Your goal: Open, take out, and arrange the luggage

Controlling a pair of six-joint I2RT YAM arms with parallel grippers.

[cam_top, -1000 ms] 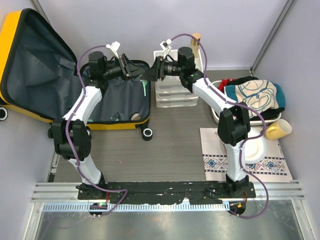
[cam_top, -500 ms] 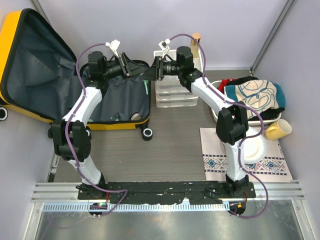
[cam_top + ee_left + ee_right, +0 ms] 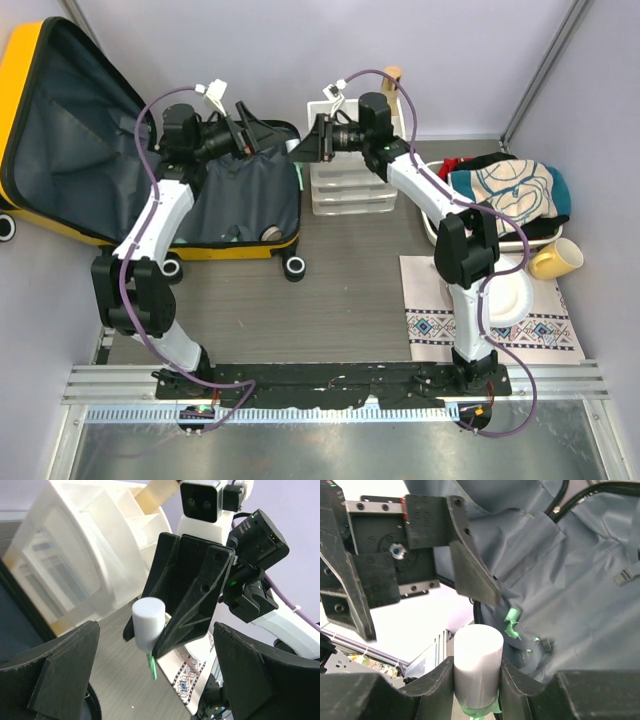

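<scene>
Overhead, we see the luggage (image 3: 80, 140) lying open at the far left of the bench (image 3: 350, 290), its yellow lid leaning against the left wall and its grey-lined base flat beside a white drawer organizer (image 3: 350, 190). The left pincer (image 3: 268, 138) hangs above the far right corner of the base. The right pincer (image 3: 300, 148) faces it from close by, above the luggage's right edge and just beside the organizer. At the right of the bench stand a basin (image 3: 436, 232) heaped with cloth, a yellow mug (image 3: 556, 260) and a patterned mat (image 3: 540, 335). From the left wrist, we find the left pincer's two fingers spread wide at the lower corners of the view, with nothing between them. Opposite, the right pincer pinches a white cylinder (image 3: 148, 622), a green piece projecting below it; the drawer organizer rises behind, upper left. From the right wrist, we see the white cylinder upright and pressed between the right pincer's two pads, with green material at its lower end. The left pincer sits at upper left, its jaws apart, and the grey lining of the luggage fills the right side, with a few green scraps lying on it.
</scene>
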